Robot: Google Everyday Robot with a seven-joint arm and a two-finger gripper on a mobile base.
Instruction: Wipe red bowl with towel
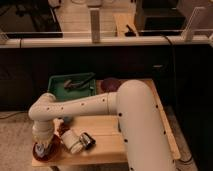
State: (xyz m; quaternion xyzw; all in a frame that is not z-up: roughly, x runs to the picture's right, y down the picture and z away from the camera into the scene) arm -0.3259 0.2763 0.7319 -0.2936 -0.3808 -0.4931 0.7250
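Camera view: gripper point(43, 144) directly above towel point(46, 149) in red bowl point(54, 153).

Gripper point(43, 145) over red bowl point(54, 152), mostly hidden by its wrist point(42, 131). Only a scrap of towel point(45, 149) shows beneath; contact w/ bowl unclear. Arm point(85, 105) covers part of maroon dish point(111, 84); arm's base cut off at btm edge. Green bin point(56, 88) contents too blurry to ID.
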